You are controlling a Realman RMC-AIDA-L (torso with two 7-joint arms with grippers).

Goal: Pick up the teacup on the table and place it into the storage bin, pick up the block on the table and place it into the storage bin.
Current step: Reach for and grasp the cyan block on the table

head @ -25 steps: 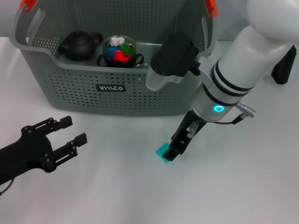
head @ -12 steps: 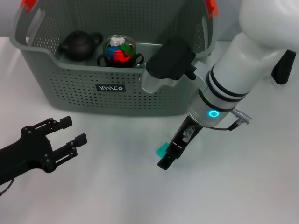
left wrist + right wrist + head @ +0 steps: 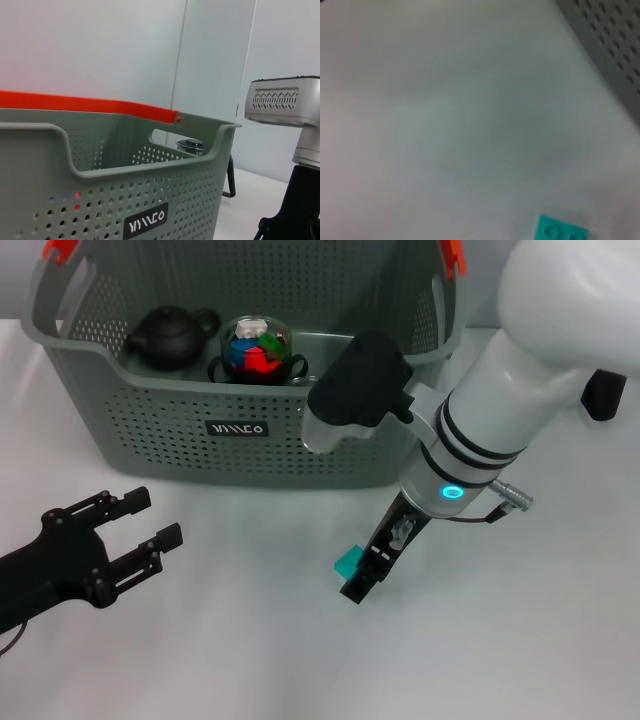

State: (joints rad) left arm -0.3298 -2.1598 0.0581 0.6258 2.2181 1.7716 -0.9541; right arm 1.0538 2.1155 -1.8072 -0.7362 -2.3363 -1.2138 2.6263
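Counting from the left, I have one left hand (image 3: pixel 150 523), one storage bin (image 3: pixel 250 455), one teapot (image 3: pixel 168 337), one teacup (image 3: pixel 257 348), one block (image 3: pixel 347 563) and one right hand (image 3: pixel 362 577) in the head view.

My left hand sits low at the near left over the bare tabletop (image 3: pixel 230 640), well apart from everything else. Its two black fingers (image 3: pixel 128 503) point right and slightly far, spread wide with nothing between them.

I see the grey perforated storage bin standing at the far side of the tabletop, with an orange clip (image 3: pixel 58 250) at its far left rim and another at the far right. Its black logo label (image 3: pixel 237 428) faces me on the near wall. My left wrist camera looks along that same wall (image 3: pixel 125 200) and shows the label too (image 3: pixel 145 220). Inside the bin, the black teapot sits at the left and the clear teacup with red, blue and green pieces in it sits just right of it.

I see the single teal block lying on the tabletop just near of the bin's right half. The right wrist camera shows it flat, two round studs up (image 3: pixel 561 231).

My right arm reaches in from the far right, forearm angled down and to the left, a blue ring lit on the wrist. Its hand is down at the tabletop just right of the block; its fingers are open, but I cannot tell whether they touch the block.
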